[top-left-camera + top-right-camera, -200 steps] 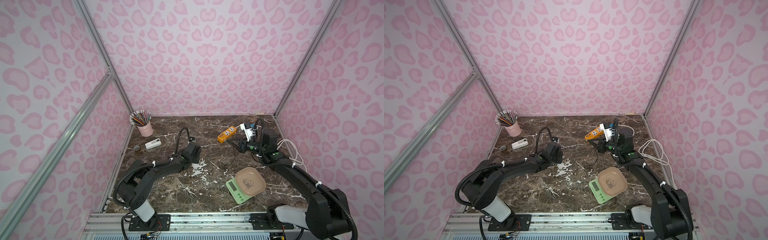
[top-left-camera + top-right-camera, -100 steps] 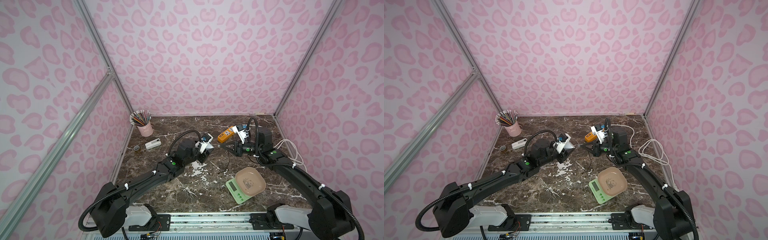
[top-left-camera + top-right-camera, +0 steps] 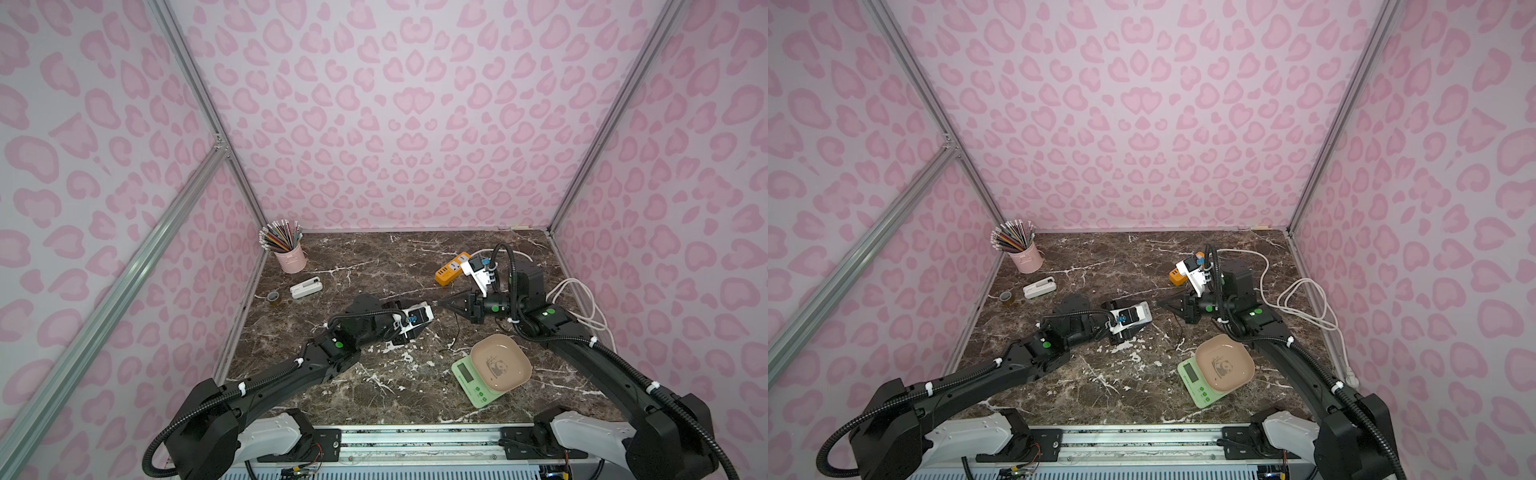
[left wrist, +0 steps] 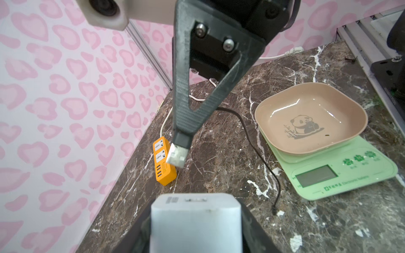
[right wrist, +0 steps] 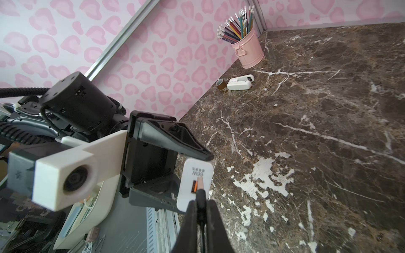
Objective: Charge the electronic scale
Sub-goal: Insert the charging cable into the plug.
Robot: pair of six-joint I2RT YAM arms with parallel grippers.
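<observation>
Scale (image 3: 471, 384): flat pale-green rectangle, glossy beige tray (image 3: 500, 363) atop; laid well apart from orange power strip (image 3: 449, 272), long axis parallel, display end pointed like its USB end.
Left end effector (image 5: 195, 183): white charger (image 4: 195, 219) gripped.
Right end effector (image 4: 181, 137): USB plug (image 4: 176, 154) gripped.

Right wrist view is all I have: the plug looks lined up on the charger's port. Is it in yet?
Observer: No. The left wrist view shows the plug's metal end whole, short of the charger.
Operator: And its far end?
Observer: The cable's far end lies loose on the table near the scale, unplugged.
Operator: Where's mains?
Observer: The power strip lies farther back on the table than the right hand.
</observation>
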